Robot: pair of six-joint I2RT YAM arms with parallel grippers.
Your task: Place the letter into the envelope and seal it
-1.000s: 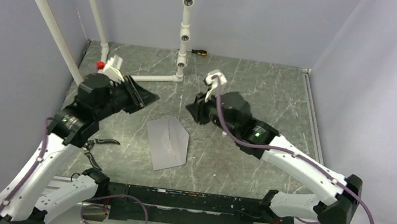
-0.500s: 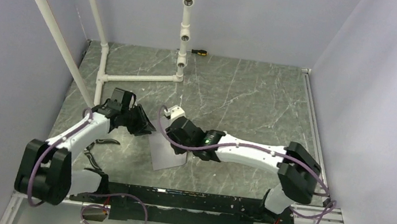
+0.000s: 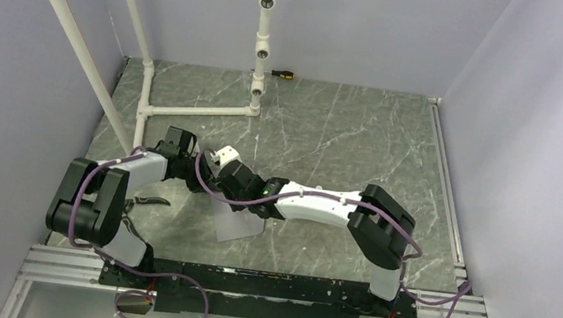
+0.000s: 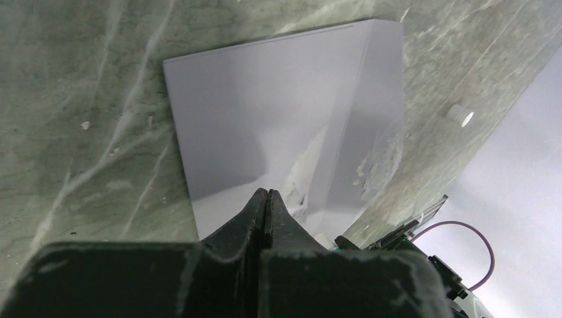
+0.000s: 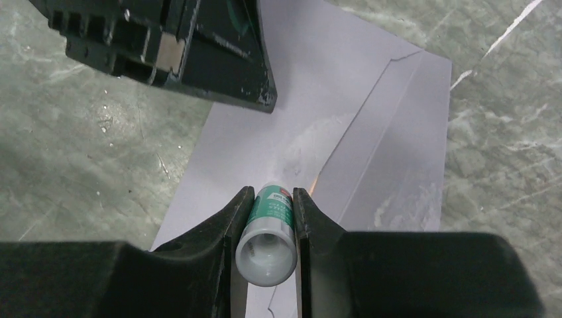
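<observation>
The work stood at the sealing step, by the look of it: the grey envelope (image 3: 241, 224) lay flat on the marbled table (image 3: 347, 135) between the two arms, and both wrists were bent low over its far end. The right gripper (image 5: 273, 192) was clamped on a glue stick (image 5: 268, 235), a small green-and-white tube held lengthwise between the fingers with its hollow grey base toward the camera and its working end aimed down at the paper beside the slanted flap edge. The left gripper (image 4: 267, 195) had its fingers pressed together with nothing between them, their tips over one edge of the envelope, probably there to pin the paper. Pale smears on the paper near the flap looked like glue. The next move would likely call for drawing the stick along the flap edge without dragging the sheet, then pressing the flap down flat. The letter was hard to find: only a thin orange sliver at the flap edge in the right wrist view hinted that it was already tucked inside, and that could not be confirmed. Whether the flap was raised or already folded down could not be told, nor whether the stick's tip touched the paper or carried a cap, since the tube hid its own end. In the top view the arms covered most of the envelope's upper part.
</observation>
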